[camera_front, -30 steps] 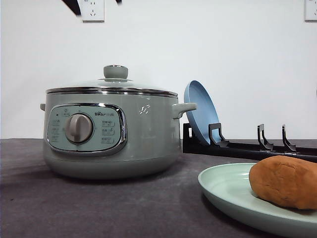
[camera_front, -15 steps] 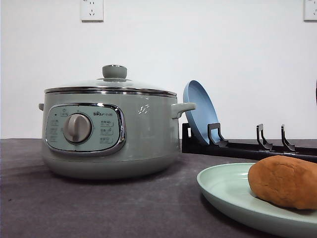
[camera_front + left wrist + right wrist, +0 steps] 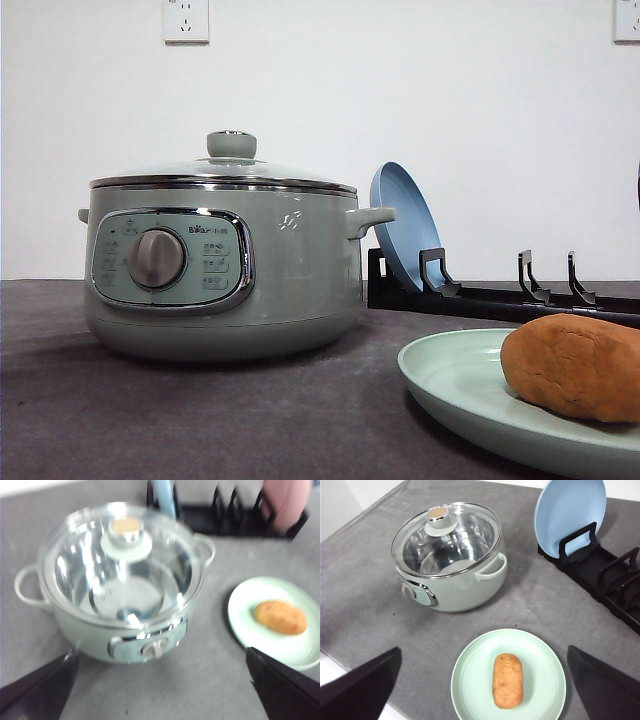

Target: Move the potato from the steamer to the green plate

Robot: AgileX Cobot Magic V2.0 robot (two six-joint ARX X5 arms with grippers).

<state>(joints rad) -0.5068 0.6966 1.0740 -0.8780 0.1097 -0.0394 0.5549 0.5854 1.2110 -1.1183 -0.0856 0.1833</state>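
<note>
A plain white wall [image 3: 400, 120] closes the scene behind the table, evenly lit and without shadow edges. Two white power sockets sit high on it, one [image 3: 186, 20] toward the left and another [image 3: 627, 20] cut by the right edge. The table carries a dark grey, felt-like cloth [image 3: 375, 580] with a faintly mottled nap, and its pale front edge [image 3: 335, 680] shows beyond the cloth. Soft light falls from above.
</note>
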